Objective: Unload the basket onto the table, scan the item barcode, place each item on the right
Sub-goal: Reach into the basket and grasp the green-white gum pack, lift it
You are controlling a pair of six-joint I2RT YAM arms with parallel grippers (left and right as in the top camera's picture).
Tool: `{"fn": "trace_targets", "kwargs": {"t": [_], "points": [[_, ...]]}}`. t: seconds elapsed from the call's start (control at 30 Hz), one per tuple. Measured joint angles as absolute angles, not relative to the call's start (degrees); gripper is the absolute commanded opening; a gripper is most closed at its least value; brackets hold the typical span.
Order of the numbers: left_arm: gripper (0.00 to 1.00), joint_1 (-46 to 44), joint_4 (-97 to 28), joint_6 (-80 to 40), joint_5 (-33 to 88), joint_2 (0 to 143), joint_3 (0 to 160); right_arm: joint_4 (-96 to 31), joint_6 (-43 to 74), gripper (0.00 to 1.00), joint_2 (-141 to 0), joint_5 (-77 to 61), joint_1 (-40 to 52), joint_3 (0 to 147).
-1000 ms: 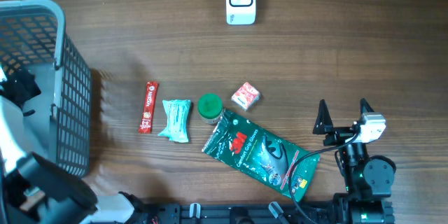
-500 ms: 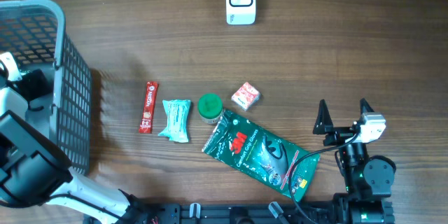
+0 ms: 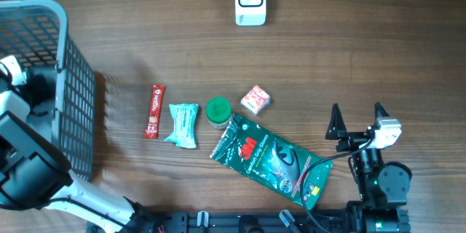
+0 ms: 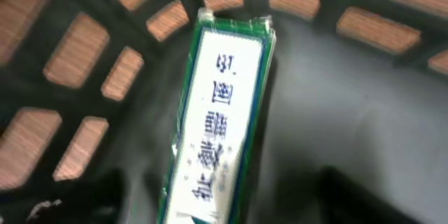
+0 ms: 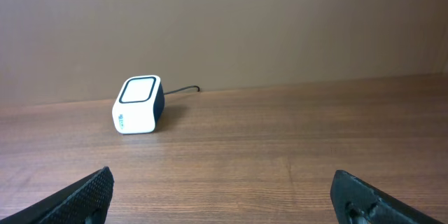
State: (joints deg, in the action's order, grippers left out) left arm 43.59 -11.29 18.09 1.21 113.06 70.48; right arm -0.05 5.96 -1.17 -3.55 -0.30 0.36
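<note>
In the left wrist view a long green-and-white packet (image 4: 224,112) with dark print lies on the floor of the grey basket (image 4: 336,112). My left gripper (image 4: 231,206) hangs just above it. Its dark, blurred fingers stand apart on either side of the packet's near end, open and not touching it. From overhead the left arm (image 3: 25,95) reaches into the basket (image 3: 73,116) at the far left. The white scanner (image 3: 250,0) stands at the back centre, also in the right wrist view as the scanner (image 5: 138,105). My right gripper (image 3: 357,120) rests open and empty at the front right.
On the table lie a red bar (image 3: 153,111), a teal packet (image 3: 183,124), a green-lidded tub (image 3: 218,111), a small red-and-white box (image 3: 255,100) and a large green pouch (image 3: 273,162). The scanner's cable runs off the back edge.
The left arm has swung further into the basket and settled lower. The right arm and the items on the table have not moved.
</note>
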Motion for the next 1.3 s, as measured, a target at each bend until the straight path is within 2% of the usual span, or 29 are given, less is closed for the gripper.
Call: {"fn": "trace_targets", "kwargs": {"t": [0.2,0.23,0.3,0.37,0.43,0.6,0.73,0.8,0.83,0.87,0.9,1.03,1.1,1.13,1.2,1.3], "points": [[0.98,43.5,-4.6,15.3,1.8,115.0,70.4,-0.1,6.0,1.0,-1.2,-3.6,-0.3,0.4],[0.91,43.5,-4.5,14.8,2.2,115.4,70.4,-0.1,6.0,1.0,-1.2,-3.6,-0.3,0.4],[0.66,43.5,-4.5,14.0,2.7,115.9,70.7,-0.1,6.0,1.0,-1.2,-3.6,-0.3,0.4],[0.47,43.5,-5.6,13.5,3.6,116.5,71.5,-0.1,6.0,1.0,-1.2,-3.6,-0.3,0.4],[0.38,43.5,-6.2,13.2,3.9,116.5,71.7,-0.1,6.0,1.0,-1.2,-3.6,-0.3,0.4],[0.32,43.5,-6.8,12.9,4.0,116.5,71.9,-0.1,6.0,1.0,-1.2,-3.6,-0.3,0.4],[0.33,43.6,-9.4,11.6,2.5,112.5,70.7,-0.1,6.0,1.0,-1.2,-3.6,-0.3,0.4],[0.25,43.6,-10.4,9.1,2.1,104.2,70.2,-0.1,6.0,1.0,-1.2,-3.6,-0.3,0.4],[0.26,43.6,-10.9,8.2,1.9,99.1,70.2,-0.1,6.0,1.0,-1.2,-3.6,-0.3,0.4],[0.56,43.6,-12.2,7.4,1.9,94.8,70.2,-0.1,6.0,0.99,-1.2,-3.6,-0.3,0.4],[1.0,43.5,-13.9,6.4,1.8,88.5,70.2,-0.1,6.0,1.0,-1.2,-3.6,-0.3,0.4],[1.0,43.9,-18.5,4.0,1.8,80.4,70.9,-0.1,6.0,1.0,-1.2,-3.6,-0.3,0.4],[0.99,44.2,-21.3,3.4,2.3,84.9,70.9,-0.1,6.0,1.0,-1.2,-3.6,-0.3,0.4],[0.94,44.2,-21.6,3.2,2.5,87.3,70.8,-0.1,6.0,1.0,-1.2,-3.6,-0.3,0.4],[0.91,44.2,-21.9,2.8,2.9,92.6,70.8,-0.1,6.0,1.0,-1.2,-3.6,-0.3,0.4],[0.98,44.2,-21.1,2.6,3.0,100.9,70.8,-0.1,6.0,1.0,-1.2,-3.6,-0.3,0.4]]}}
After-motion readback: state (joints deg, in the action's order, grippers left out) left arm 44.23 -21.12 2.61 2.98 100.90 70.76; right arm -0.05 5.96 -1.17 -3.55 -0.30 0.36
